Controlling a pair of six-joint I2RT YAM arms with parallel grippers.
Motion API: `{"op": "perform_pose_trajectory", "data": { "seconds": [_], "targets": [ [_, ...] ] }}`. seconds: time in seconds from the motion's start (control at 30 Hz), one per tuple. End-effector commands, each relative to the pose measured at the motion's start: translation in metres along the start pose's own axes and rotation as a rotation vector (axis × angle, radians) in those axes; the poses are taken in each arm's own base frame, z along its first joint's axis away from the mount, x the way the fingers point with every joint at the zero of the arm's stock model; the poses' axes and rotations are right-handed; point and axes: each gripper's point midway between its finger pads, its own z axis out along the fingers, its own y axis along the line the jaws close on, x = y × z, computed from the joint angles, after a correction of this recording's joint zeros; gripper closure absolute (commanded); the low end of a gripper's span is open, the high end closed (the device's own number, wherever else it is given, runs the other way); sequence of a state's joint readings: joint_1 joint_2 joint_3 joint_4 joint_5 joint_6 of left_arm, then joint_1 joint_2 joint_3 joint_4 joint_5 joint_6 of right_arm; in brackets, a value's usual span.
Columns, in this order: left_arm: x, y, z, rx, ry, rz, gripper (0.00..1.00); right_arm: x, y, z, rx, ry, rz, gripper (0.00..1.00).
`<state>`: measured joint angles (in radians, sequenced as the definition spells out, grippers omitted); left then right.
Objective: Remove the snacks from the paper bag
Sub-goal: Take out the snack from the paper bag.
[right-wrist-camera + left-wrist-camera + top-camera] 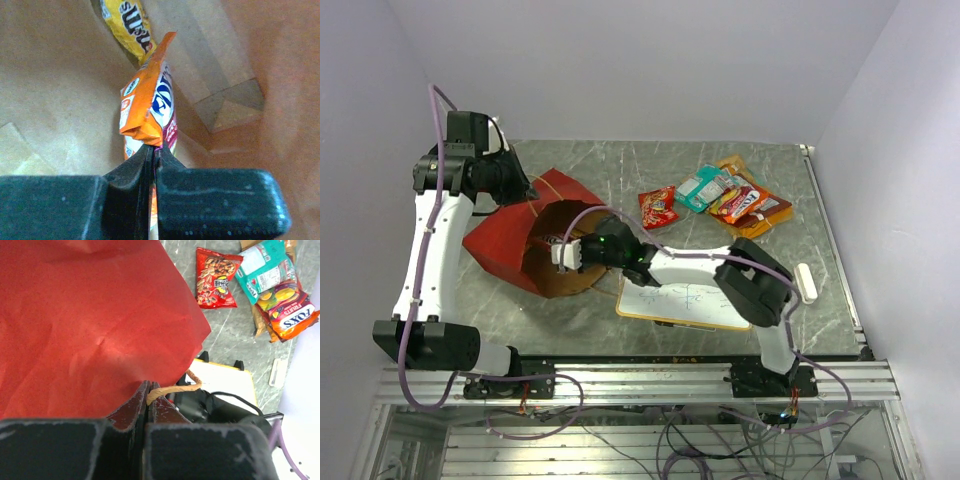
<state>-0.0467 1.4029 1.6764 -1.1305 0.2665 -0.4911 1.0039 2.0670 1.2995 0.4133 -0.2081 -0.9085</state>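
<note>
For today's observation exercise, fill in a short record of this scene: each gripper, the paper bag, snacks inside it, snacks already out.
left gripper: shut on a string handle of the paper bag
right gripper: inside the bag, shut on an orange packet
bag pose: on its side, mouth open
also in bag: yellow packet, deeper in
out of bag: red packet; teal packet piled with others, on the table

White arms [430, 235] with black joints; lilac cables [441, 140] trail behind the matte black, scuffed jaws.
</note>
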Motion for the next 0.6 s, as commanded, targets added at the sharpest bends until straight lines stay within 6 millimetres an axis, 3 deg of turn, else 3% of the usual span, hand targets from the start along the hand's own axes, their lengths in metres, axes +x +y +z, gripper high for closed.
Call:
{"op": "perform_pose_trajectory", "data": {
  "seconds": [0.0, 0.4, 0.57],
  "targets": [
    [-0.012, -0.012, 0.003, 0.073, -0.033, -0.030, 0.93, -0.052, -0.037, -0.037, 0.084, -0.119, 0.101, 1.00],
    [-0.006, -0.014, 0.012, 0.111, -0.037, -0.069, 0.93, -0.098, -0.053, -0.124, 0.091, -0.177, 0.349, 1.00],
    [-0.007, -0.008, 0.020, 0.077, -0.022, -0.097, 0.93, -0.100, -0.061, -0.165, 0.142, -0.131, 0.383, 1.00]
  ]
}}
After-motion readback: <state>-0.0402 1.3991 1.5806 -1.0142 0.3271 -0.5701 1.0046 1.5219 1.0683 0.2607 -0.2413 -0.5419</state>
